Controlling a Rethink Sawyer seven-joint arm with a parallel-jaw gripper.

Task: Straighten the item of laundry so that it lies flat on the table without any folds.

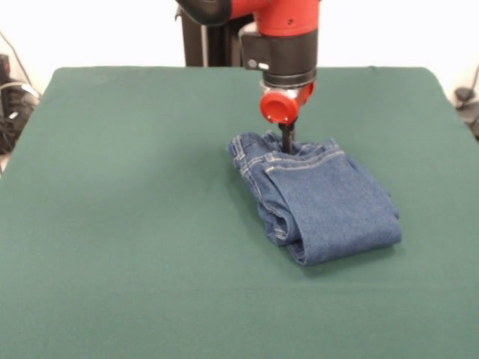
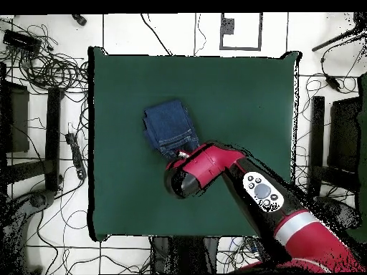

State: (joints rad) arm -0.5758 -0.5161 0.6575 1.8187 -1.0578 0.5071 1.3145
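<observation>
The jeans (image 1: 322, 202) lie folded in a thick bundle right of the table's middle in the front view, with the stitched waistband toward the robot and a rolled fold at the near left. The overhead view shows them (image 2: 170, 125) as a small blue block left of centre on the green table (image 2: 244, 93). My gripper (image 1: 287, 142) comes straight down onto the far edge of the bundle at the waistband, and its tip is sunk in the denim. In the overhead view the red arm head (image 2: 190, 172) covers the gripper and the edge of the jeans nearest the robot.
The green table (image 1: 135, 224) extends wide on all sides of the jeans. The robot's pedestal (image 1: 206, 34) stands at the far edge. Cables (image 2: 50, 68) and dark stands (image 2: 337, 136) lie on the floor around the table.
</observation>
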